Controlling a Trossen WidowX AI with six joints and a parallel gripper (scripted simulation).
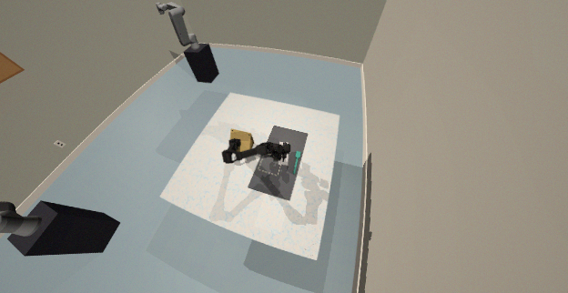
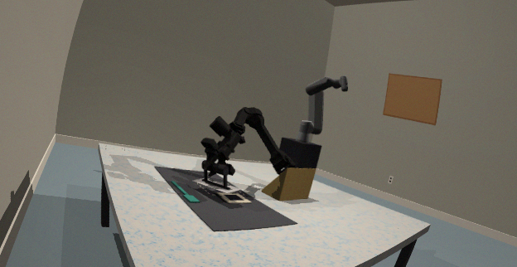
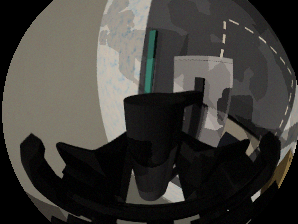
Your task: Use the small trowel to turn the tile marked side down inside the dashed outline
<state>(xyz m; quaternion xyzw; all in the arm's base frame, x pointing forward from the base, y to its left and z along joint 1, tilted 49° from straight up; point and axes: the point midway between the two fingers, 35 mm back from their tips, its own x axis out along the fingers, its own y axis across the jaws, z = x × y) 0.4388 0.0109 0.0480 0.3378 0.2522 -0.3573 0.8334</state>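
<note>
1. Table: in exterior view, you see its pale, blue-flecked top spreading beneath the work area.
2. Green tool: lies flat along one long side of the mat, outside the pincer.
3. Mat: dark grey and flat on the table; you find the dashed outline marked on it.
4. Trowel: its pale, flat blade is seen over the mat; whether the two touch, you cannot tell.
5. Pincer: points down above the mat, clenched on the trowel's dark grip.
6. Tile: on the mat near the trowel, cream-framed with a dark square showing upward. The arm hides it from you in top view.
7. Arm: black, arching from its mount out over the mat.
8. Mount: a yellow wedge on the table, carrying the arm.
9. Grey arm: stands beyond the table on a black pedestal.
10. Board: orange-brown, on the right-hand wall.
</note>
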